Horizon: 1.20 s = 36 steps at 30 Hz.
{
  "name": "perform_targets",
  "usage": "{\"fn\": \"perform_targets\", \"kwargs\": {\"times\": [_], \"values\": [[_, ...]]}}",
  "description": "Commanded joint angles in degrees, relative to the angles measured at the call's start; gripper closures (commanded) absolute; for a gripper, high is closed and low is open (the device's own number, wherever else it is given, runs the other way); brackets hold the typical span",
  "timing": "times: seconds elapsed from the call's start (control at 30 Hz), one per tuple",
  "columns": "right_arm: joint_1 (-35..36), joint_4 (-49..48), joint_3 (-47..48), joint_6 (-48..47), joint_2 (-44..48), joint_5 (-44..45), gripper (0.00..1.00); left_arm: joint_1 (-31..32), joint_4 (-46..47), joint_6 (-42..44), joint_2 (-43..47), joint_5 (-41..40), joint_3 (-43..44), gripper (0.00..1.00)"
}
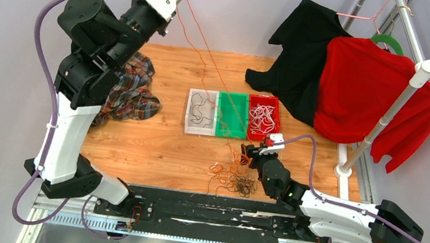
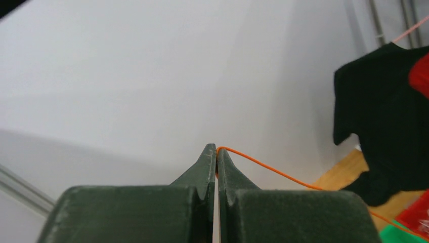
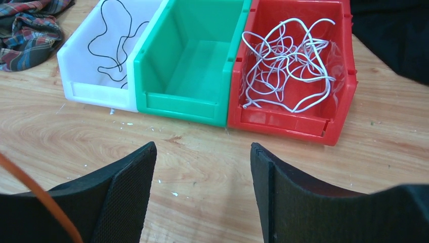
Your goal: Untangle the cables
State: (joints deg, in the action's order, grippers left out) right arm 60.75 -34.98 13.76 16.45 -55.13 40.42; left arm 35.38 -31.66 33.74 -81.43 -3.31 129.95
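Wooden tabletop point(image 1: 161, 146), light plank grain, carrying all items below. Left gripper point(image 2: 216, 154), dark green fingers, raised high over the far left of the table: tips pressed together, pinching one thin orange cable point(image 2: 273, 172) just at the tips. The cable hangs from that grip on a long slant, down and to the right, over the row of bins to a loose heap of orange and black cables point(image 1: 233, 178) lying on the wood at the near edge, right of centre. Right gripper point(image 3: 202, 157), black textured pads, low over the table just beside the far right side of that heap, facing the bins: fingers spread wide, nothing between them; an orange strand crosses in front of its left finger, contact not discernible. Three small plastic bins, side by side and touching, mid-table: white bin point(image 3: 96, 91) at left, holding one thin black cable point(image 3: 114, 45) in loose curves; green bin point(image 3: 187, 101) in the middle; red bin point(image 3: 283, 119) at right, holding a bundle of white cables point(image 3: 288, 66). Plaid cloth point(image 1: 133, 91), crumpled, left of the bins. Black garment point(image 1: 306, 52) and red garment point(image 1: 369, 90), draped from a white-poled rack point(image 1: 398, 105) at the far right.
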Motion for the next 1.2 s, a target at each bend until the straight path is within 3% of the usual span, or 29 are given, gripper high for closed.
{"fn": "perform_targets", "kwargs": {"times": [0.0, 0.1, 0.47, 0.7, 0.9, 1.17], "values": [[0.5, 1.4, -2.7, -1.3, 0.4, 2.3, 0.32, -0.3, 11.8, 7.7, -1.9, -6.5, 8.2, 1.00], [0.6, 0.8, -3.5, -1.5, -0.2, 2.3, 0.31, -0.3, 11.4, 8.6, -3.5, -5.8, 12.0, 1.00], [0.6, 1.9, -1.9, -4.1, 0.2, 1.3, 0.32, -0.3, 6.4, 2.1, -2.7, 1.8, 9.6, 1.00], [0.6, 0.4, 8.7, -10.2, 0.1, -9.8, 0.31, -0.3, 3.3, -0.7, -1.9, 4.6, 7.7, 1.00], [4.5, -3.4, 22.5, -15.0, -11.3, -24.8, 0.29, -0.3, 3.1, -0.6, -0.9, 4.5, 6.6, 1.00], [5.3, -17.6, 31.0, -18.9, -30.1, -26.1, 0.27, -0.2, 3.0, -1.4, 0.0, 5.9, 7.3, 1.00]]}}
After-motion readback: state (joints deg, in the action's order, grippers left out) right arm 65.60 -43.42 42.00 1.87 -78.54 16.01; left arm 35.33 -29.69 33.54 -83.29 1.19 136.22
